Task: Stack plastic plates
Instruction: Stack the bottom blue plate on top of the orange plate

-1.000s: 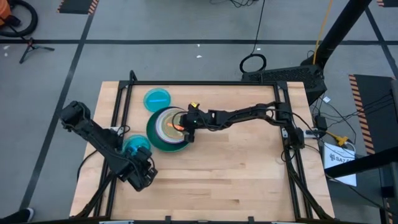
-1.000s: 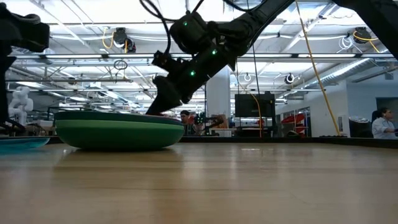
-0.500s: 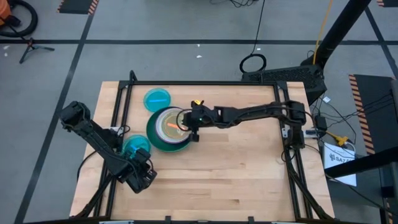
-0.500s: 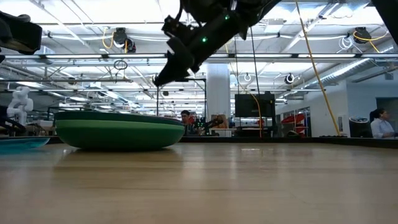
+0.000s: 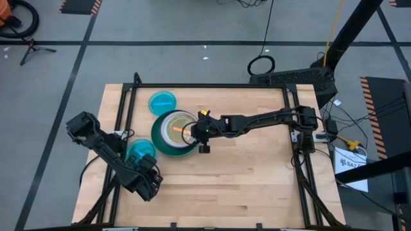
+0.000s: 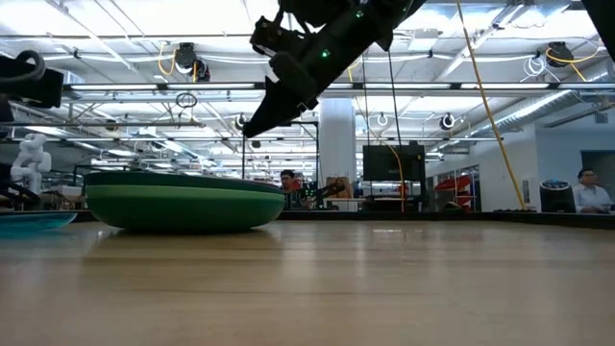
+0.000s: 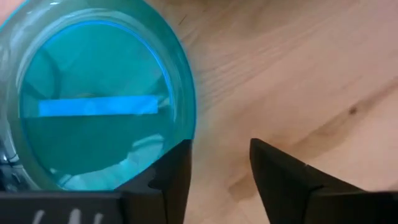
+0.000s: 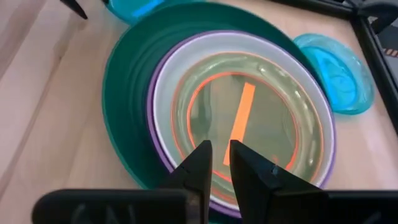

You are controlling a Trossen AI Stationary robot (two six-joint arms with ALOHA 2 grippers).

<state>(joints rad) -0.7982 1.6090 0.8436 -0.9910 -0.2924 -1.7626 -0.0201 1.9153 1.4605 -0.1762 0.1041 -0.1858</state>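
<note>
A stack of plates [image 5: 173, 133] rests on the table left of centre. Dark green is at the bottom, then purple and white rims, with a translucent orange plate [image 8: 245, 118] on top. In the low view the stack [image 6: 183, 200] sits flat. My right gripper [image 5: 194, 132] [image 8: 220, 157] hovers above the stack's right part, narrowly open and holding nothing; its tips [image 6: 252, 128] are clear above the stack. One blue plate [image 5: 162, 101] lies beyond the stack. Another blue plate [image 5: 139, 149] [image 7: 93, 99] lies to its near left. My left gripper [image 5: 150, 184] [image 7: 219, 163] is open beside that plate.
Bare wood [image 5: 244, 173] fills the table's right and near parts. A black frame rail [image 5: 212, 85] runs along the far edge, and side rails flank the table. The room beyond shows in the low view, with a person [image 6: 588, 183] far off.
My right gripper has risen from the top of the stack, where its tips were down at the plates, and now hangs clear above it. The orange plate stays on top of the stack. The stack has not moved.
</note>
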